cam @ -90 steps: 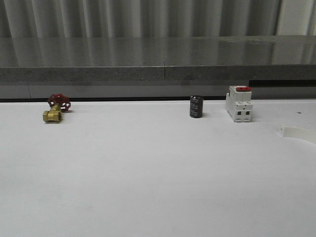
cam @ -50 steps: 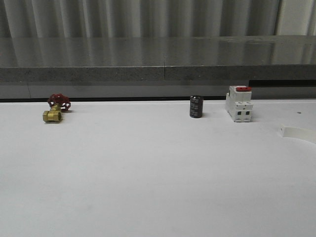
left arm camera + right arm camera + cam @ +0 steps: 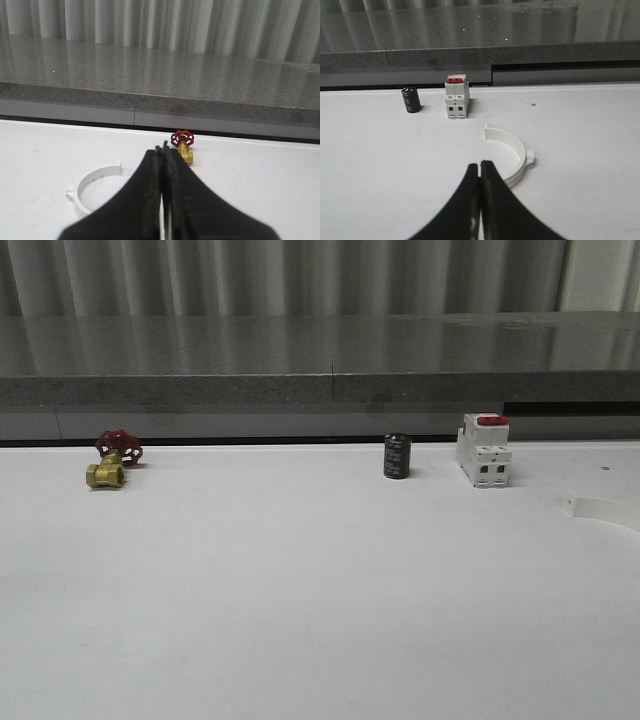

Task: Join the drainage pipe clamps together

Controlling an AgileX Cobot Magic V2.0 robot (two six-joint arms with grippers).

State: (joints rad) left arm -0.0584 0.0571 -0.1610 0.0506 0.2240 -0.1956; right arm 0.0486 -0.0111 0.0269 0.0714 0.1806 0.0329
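Both grippers clenched on nothing: left gripper (image 3: 162, 150) fingers pressed together, right gripper (image 3: 480, 167) likewise. Just past each lies one clamp half flat on the white table (image 3: 300, 590), apart from the fingers: left clamp half (image 3: 92, 187) at 9 o'clock of its fingertips, right clamp half (image 3: 512, 155) at 1 o'clock (halves well apart, so nothing joined yet). Farther off: brass valve (image 3: 110, 460), black cylinder (image 3: 397, 456), red-topped switch (image 3: 485, 450). No readable writing.

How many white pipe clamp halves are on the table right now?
2. One clamp half lies near the brass valve on the left; the other clamp half lies in front of the red-topped switch on the right.
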